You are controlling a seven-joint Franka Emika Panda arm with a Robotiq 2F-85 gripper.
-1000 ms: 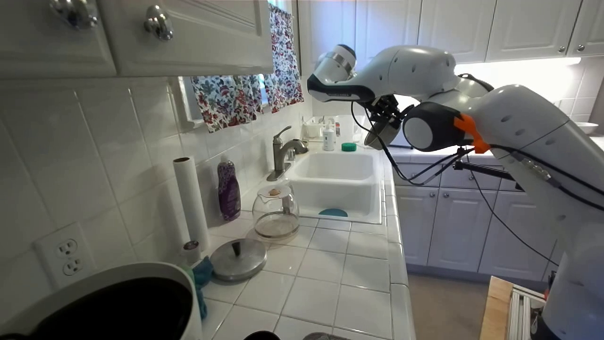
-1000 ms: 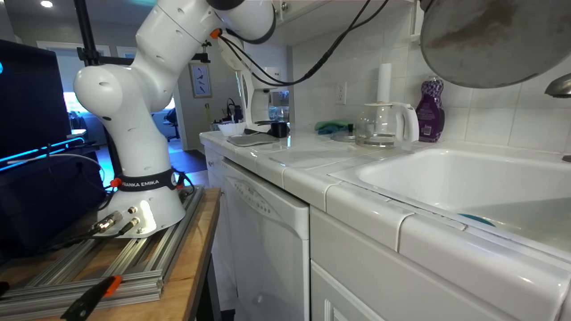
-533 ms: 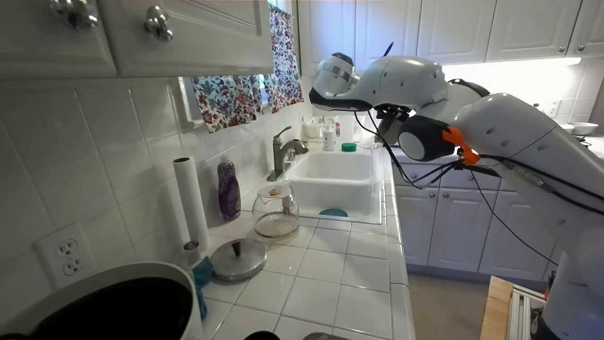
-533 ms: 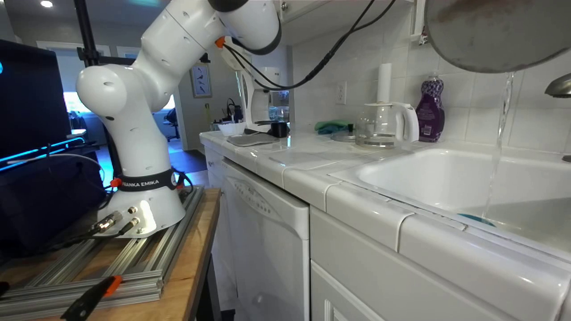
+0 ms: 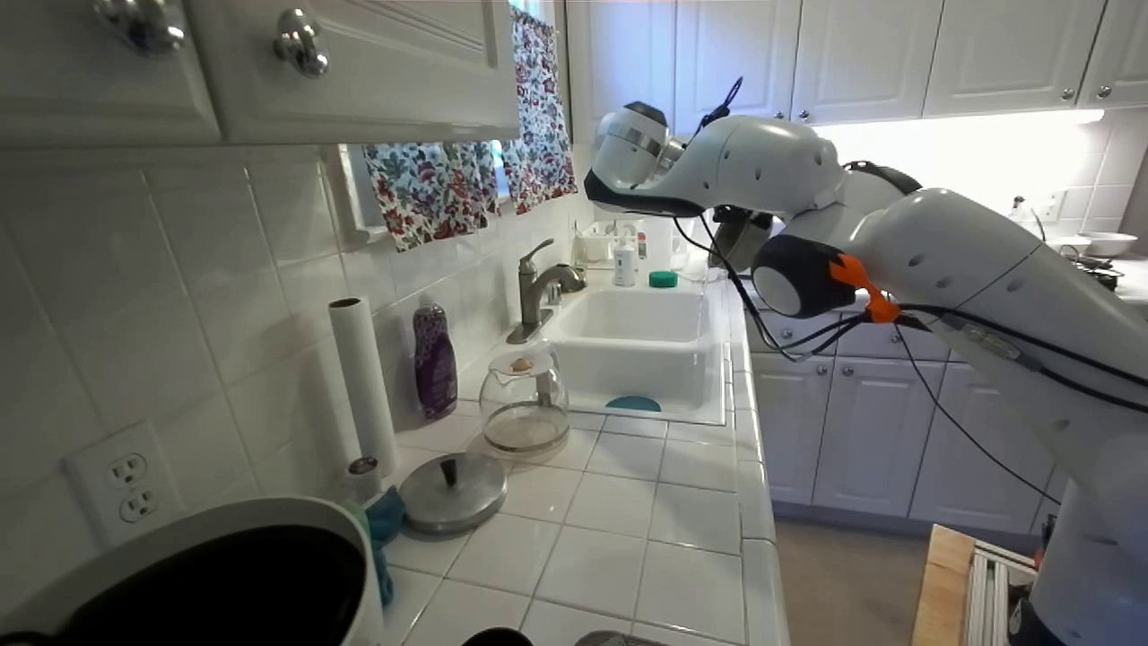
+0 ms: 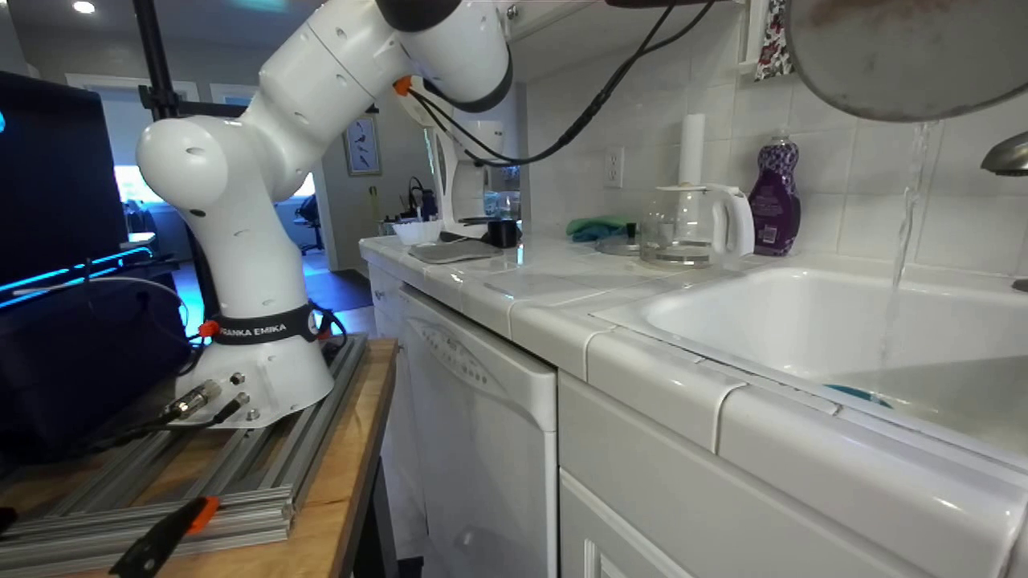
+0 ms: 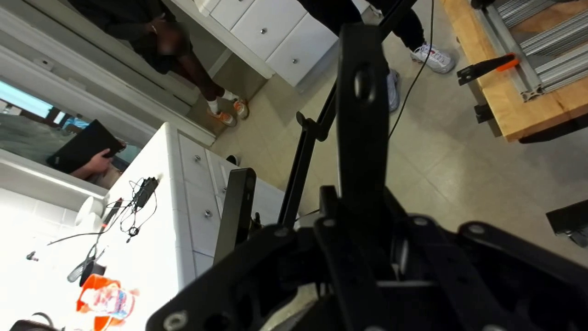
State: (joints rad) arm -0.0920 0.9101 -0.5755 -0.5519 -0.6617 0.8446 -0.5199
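My gripper is shut on the black pan handle, which sticks up between its fingers in the wrist view. The grey pan hangs tilted above the white sink, its stained round bottom facing the camera in an exterior view. A thin stream of water falls from the pan's lower edge into the basin. Behind the arm and its cables, only part of the pan shows in an exterior view, and the gripper is mostly hidden there. A blue item lies in the near basin.
Along the wall stand a faucet, a purple soap bottle, a paper roll and a glass carafe. A metal lid lies nearer. People stand beyond the drawers in the wrist view.
Water has started running from the pan within the last second. The pan has risen and tipped further, while the arm's elbow has swung down and toward the sink. The grip is unchanged.
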